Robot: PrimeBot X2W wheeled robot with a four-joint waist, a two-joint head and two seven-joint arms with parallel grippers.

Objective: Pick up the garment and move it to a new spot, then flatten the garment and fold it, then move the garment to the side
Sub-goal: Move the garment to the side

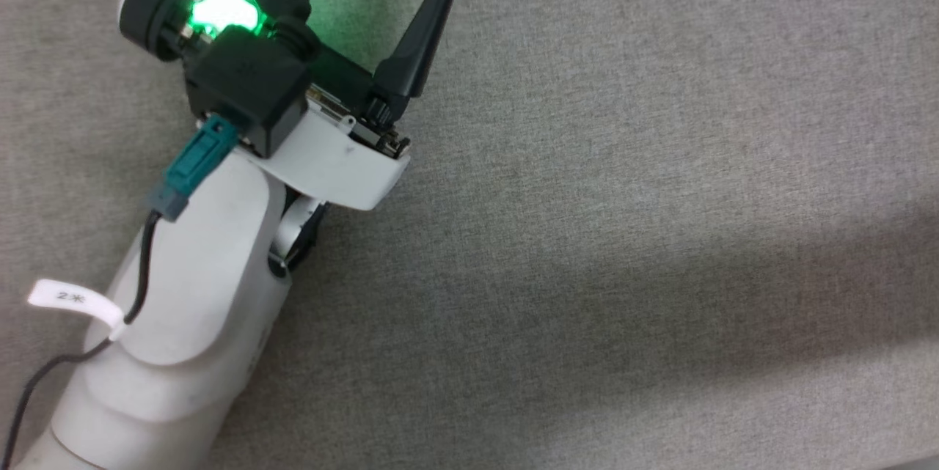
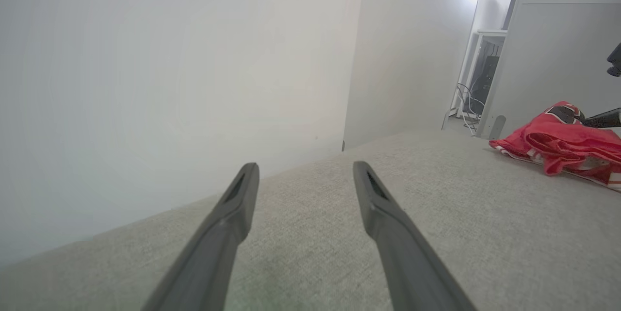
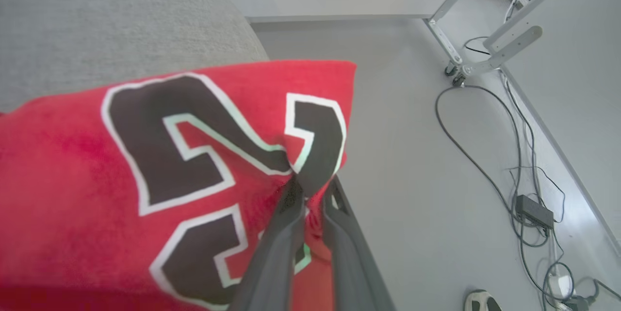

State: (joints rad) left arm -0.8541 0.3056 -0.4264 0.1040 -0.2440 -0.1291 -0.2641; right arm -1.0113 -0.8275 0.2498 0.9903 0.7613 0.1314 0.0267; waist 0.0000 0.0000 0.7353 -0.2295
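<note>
Head camera: steeply down, close on the grey cloth surface; left arm enters lower left.
Left wrist camera: low, skimming that surface toward a white wall; jersey at far right, well off.
Right wrist camera: hard up against the jersey, facing past the surface edge down to the floor.
Shared: jersey in both wrist views; surface in all three.

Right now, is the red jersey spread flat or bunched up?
Bunched up: in the left wrist view the jersey lies as a crumpled heap on the grey surface; the right pincer pinches a fold.
</note>
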